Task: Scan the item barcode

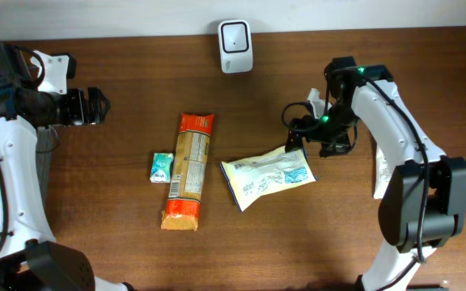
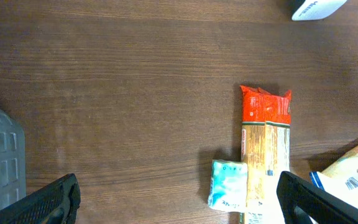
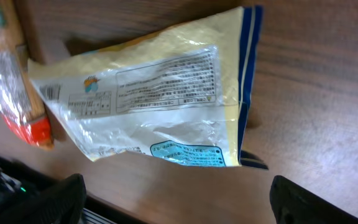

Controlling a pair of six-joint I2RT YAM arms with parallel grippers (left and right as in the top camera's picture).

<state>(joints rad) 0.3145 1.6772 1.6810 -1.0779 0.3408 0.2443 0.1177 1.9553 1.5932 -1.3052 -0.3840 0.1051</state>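
Wooden table (image 1: pixel 120 65) seen from above, with two white and black robot arms, one at each side, three packaged items in a row across the middle and one scanner at the far edge. At far left, the left claw (image 1: pixel 103 106) hangs over bare wood with nothing in it; the left wrist view shows its two black fingers (image 2: pixel 48 202) spread wide apart. Next comes a small mint-green packet (image 1: pixel 162 167), one of its kind, lying just beside a long narrow packet (image 1: pixel 191 170) with orange ends and a tan middle, also the only one. Behind them, near the table's back edge, stands the single white scanner (image 1: pixel 235 46) with a dark window. To the right of the long packet, and apart from it, lies the one bag (image 1: pixel 267 179), flat on the table and turned at a slant. It is pale yellow crinkled glossy film with a dark blue band along one short end, a white panel of small black print, a turquoise label, and a small barcode (image 3: pixel 51 92) facing up near a corner. The right claw (image 1: pixel 295 137) sits at the bag's upper right corner; the right wrist view shows its fingers (image 3: pixel 303 202) wide apart, gripping nothing.
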